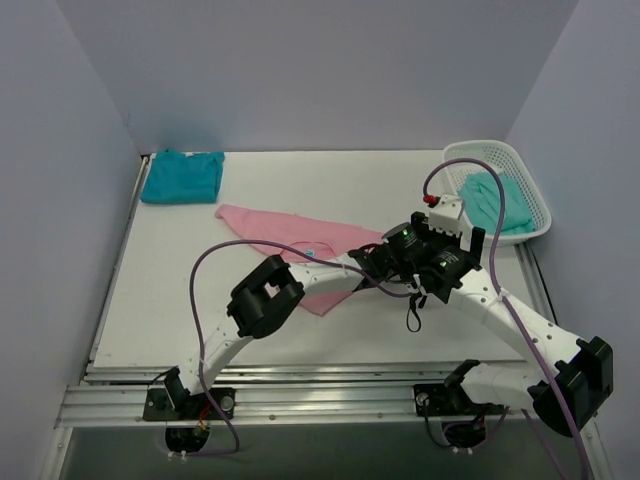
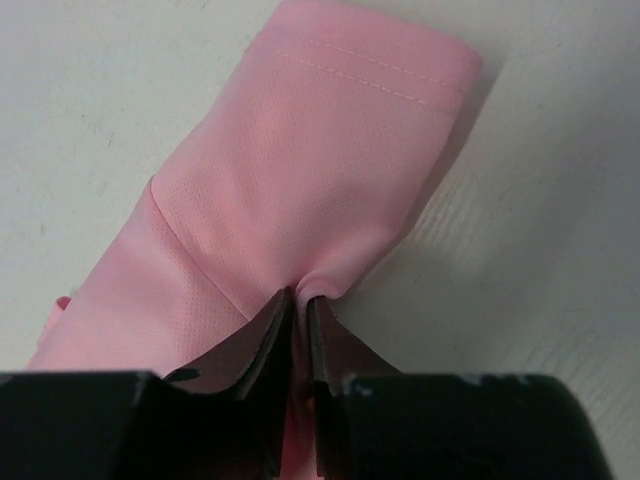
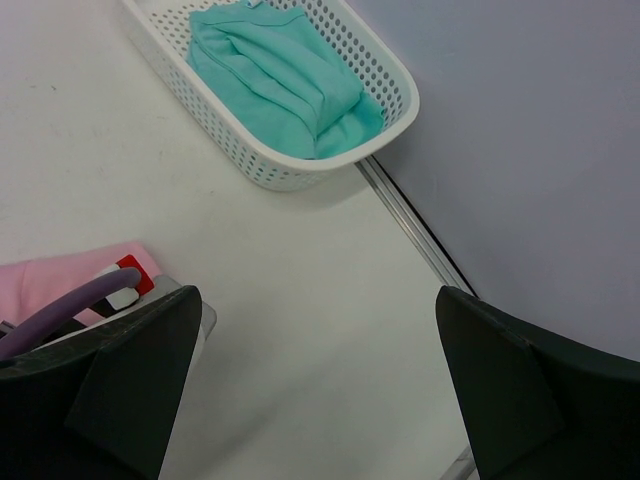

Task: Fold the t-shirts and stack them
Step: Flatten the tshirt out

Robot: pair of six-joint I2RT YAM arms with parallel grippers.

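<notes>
My left gripper (image 2: 300, 297) pinches the pink shirt (image 2: 300, 170) by a fold. My right gripper (image 3: 318, 340) stands wide apart, a basket (image 3: 262, 168) ahead of it.

Far-left corner: your folded t-shirt (image 1: 182, 176) lies on the worktop (image 1: 330, 180).
Middle: your loose t-shirt (image 1: 290, 232) runs from back-left to front-right, almost touching the folded t-shirt.
Far-right corner: the basket (image 1: 480, 146) stands on the worktop, the third t-shirt (image 1: 497, 203) in it.
Left pincer (image 2: 298, 300): at the loose t-shirt's edge, cloth between its tips.
Right pincer (image 3: 315, 295): above the worktop between the loose t-shirt and the basket.
</notes>
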